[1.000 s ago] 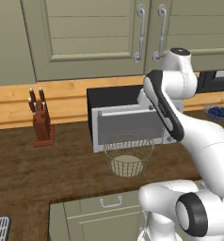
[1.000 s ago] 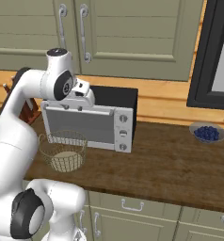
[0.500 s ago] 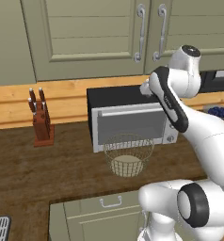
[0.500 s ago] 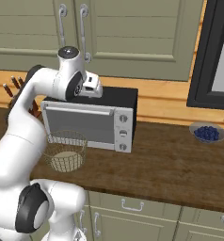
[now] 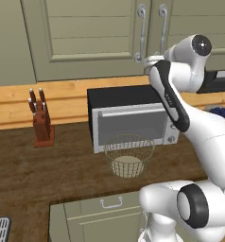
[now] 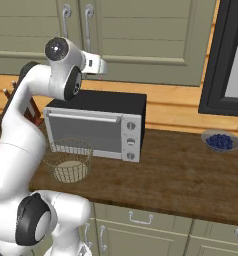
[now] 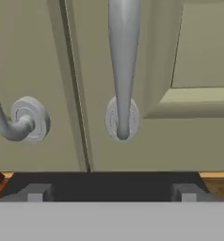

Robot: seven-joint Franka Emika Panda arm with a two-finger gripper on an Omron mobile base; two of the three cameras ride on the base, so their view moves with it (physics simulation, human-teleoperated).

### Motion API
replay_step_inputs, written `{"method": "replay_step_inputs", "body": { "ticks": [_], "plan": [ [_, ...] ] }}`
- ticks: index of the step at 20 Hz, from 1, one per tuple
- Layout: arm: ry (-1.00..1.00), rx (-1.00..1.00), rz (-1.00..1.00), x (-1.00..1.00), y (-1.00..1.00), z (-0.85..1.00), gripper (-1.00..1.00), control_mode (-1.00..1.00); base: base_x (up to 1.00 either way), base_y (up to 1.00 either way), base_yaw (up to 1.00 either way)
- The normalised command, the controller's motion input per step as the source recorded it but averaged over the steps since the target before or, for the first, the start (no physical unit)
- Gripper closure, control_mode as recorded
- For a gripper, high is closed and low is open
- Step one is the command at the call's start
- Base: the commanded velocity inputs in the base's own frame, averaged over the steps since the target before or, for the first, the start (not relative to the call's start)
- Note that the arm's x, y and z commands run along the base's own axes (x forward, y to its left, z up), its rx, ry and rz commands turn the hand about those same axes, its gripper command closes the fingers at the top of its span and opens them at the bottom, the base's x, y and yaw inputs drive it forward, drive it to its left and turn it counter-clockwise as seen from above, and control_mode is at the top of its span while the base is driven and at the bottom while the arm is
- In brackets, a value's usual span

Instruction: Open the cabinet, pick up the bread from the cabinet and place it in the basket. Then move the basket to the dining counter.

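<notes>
Straight ahead of the gripper (image 7: 111, 190) — jaws apart — hangs the right-door handle (image 7: 122, 70) of the closed cabinet (image 5: 95, 38), so it should rise a little and centre on the bar before closing — the basket (image 5: 128, 155) waits below

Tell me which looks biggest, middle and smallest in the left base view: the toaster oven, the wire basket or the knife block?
1. The black and silver box-shaped toaster oven looks biggest.
2. The round tan wire-mesh basket comes next; it stands nearer the camera, which flatters it.
3. The brown wooden knife block looks smallest.
</notes>
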Motion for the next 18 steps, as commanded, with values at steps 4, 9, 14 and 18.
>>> {"method": "replay_step_inputs", "body": {
  "ticks": [4,9,14,18],
  "plan": [
    [-0.16,-0.01,-0.08,0.00,0.04,1.00,-1.00,-1.00,0.00,0.00,0.00],
    [-0.02,0.04,-0.08,0.12,0.00,0.79,-1.00,-1.00,0.00,0.00,0.00],
    [0.13,0.08,-0.02,0.67,-0.21,0.03,-1.00,-1.00,0.00,0.00,0.00],
    [0.01,0.02,0.00,0.78,-0.31,0.00,-1.00,-1.00,0.00,0.00,0.00]
  ]
}}
